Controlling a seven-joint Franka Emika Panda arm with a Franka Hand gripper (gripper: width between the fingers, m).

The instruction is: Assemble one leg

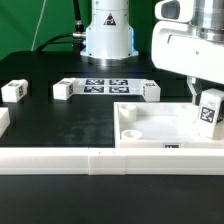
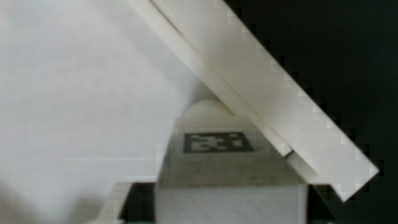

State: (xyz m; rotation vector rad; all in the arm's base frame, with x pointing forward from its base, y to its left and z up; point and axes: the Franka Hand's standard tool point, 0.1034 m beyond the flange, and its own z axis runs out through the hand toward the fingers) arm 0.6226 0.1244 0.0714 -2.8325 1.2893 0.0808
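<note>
My gripper (image 1: pixel 207 112) is shut on a leg (image 1: pixel 209 111), a small white block with a black-and-white tag, and holds it over the right side of the big white square tray-like piece (image 1: pixel 150 127). In the wrist view the leg (image 2: pixel 222 165) fills the space between my black finger pads (image 2: pixel 139 198), above the tray's raised rim (image 2: pixel 249 75). Three more legs lie on the black table: one at the exterior view's left (image 1: pixel 13 91), one left of the marker board (image 1: pixel 63 90), one right of it (image 1: pixel 151 91).
The marker board (image 1: pixel 106 86) lies flat in front of the arm's base (image 1: pixel 107 40). A long white rail (image 1: pixel 100 159) runs across the table. A white piece (image 1: pixel 3 124) sits at the far left edge.
</note>
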